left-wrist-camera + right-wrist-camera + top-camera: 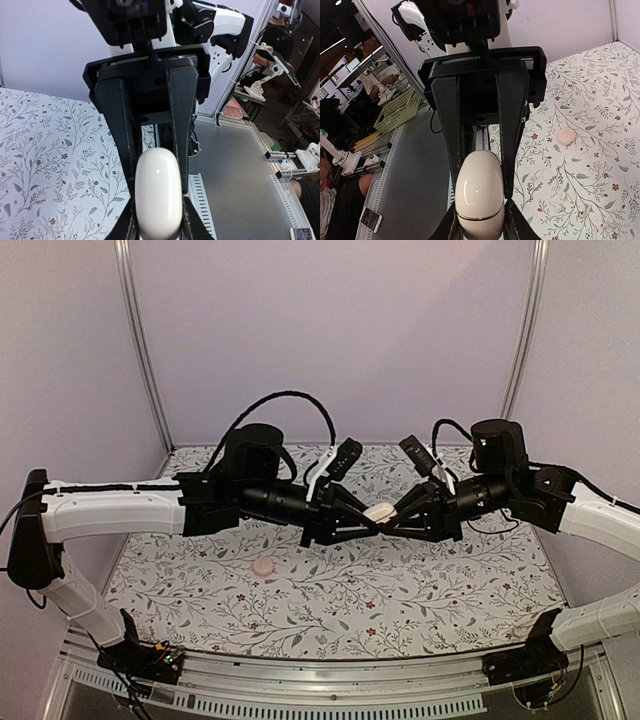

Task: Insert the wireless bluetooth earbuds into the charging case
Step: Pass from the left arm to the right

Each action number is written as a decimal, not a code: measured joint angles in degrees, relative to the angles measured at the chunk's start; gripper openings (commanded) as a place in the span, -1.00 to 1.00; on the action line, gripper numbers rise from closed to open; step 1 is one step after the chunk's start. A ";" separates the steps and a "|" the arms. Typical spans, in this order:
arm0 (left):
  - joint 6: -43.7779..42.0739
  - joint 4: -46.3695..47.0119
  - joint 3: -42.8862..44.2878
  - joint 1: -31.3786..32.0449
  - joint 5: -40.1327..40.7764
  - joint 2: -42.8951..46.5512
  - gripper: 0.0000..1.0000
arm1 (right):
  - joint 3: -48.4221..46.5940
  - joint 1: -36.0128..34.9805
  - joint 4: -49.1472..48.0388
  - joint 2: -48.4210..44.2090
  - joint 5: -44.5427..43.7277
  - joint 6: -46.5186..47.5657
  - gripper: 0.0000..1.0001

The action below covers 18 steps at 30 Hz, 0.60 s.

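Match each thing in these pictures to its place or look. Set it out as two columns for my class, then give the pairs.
Column 1
1. cream pebble-shaped plastic charging case
2. small pale pink round plastic lump
3. yellow plastic mesh basket
4. table cover

Column 2
A. printed with leaves and small flowers
B. lying on the cover, touched by neither tool
C. lid closed, held in the air between the left tool and right tool
D. away from the cover, in the background room

Pairs: 1-C, 2-B, 3-D, 4-A
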<state>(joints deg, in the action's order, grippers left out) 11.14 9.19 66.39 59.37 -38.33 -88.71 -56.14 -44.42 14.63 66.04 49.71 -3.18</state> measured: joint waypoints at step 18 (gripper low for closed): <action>-1.05 -0.50 -0.02 -0.39 1.75 3.21 0.02 | 0.13 0.07 0.22 -0.09 -0.11 0.07 -0.58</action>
<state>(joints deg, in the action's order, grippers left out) 10.09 8.69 66.37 58.98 -36.58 -85.49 -56.01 -44.36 14.85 65.95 49.60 -3.11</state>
